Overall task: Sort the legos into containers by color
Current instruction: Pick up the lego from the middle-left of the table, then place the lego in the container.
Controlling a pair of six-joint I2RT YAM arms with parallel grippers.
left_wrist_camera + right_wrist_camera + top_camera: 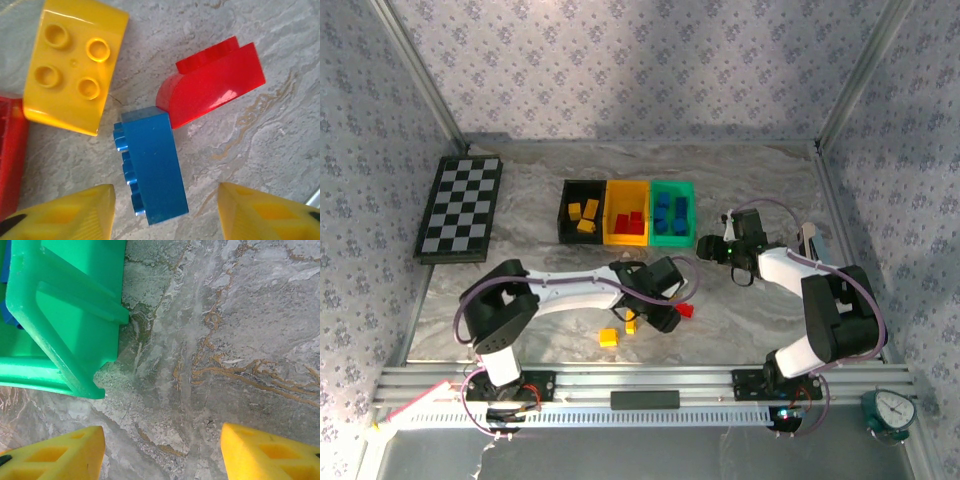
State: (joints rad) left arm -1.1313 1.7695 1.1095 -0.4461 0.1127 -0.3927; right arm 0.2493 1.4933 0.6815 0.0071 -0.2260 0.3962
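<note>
From above, the black bin, yellow bin and green bin stand in a row, holding yellow, red and blue bricks in turn. The left hand hangs over loose bricks, and the right hand is just right of the green bin. At the left wrist the hand is spread, with a blue brick on its side between its fingers, touching a red brick. At the right wrist the hand is spread over tabletop beside the green bin's corner.
</note>
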